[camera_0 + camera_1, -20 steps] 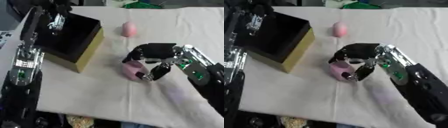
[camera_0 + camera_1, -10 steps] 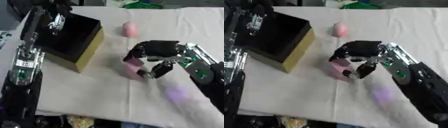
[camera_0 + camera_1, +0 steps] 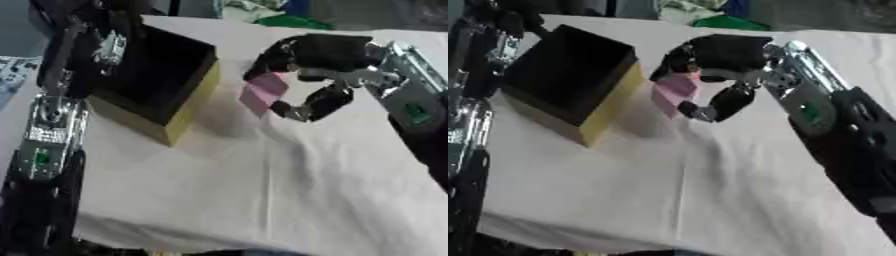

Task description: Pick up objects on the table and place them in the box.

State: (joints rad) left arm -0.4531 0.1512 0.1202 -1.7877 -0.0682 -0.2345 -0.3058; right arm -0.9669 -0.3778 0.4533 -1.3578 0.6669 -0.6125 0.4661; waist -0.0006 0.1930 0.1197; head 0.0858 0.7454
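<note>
Left eye view: green item point(image 3: 293, 21), seemingly cloth, beyond table's far edge.

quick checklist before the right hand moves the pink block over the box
1. Right hand curled round the pink block: ok.
2. Block off the table: ok; its shadow falls apart from it.
3. Box open on top: ok; dark inside, contents cannot tell.
4. Block over the opening: not ok; it hangs beside the yellow wall.
5. Left arm out of the path: ok; it lies along the box's left side.
</note>
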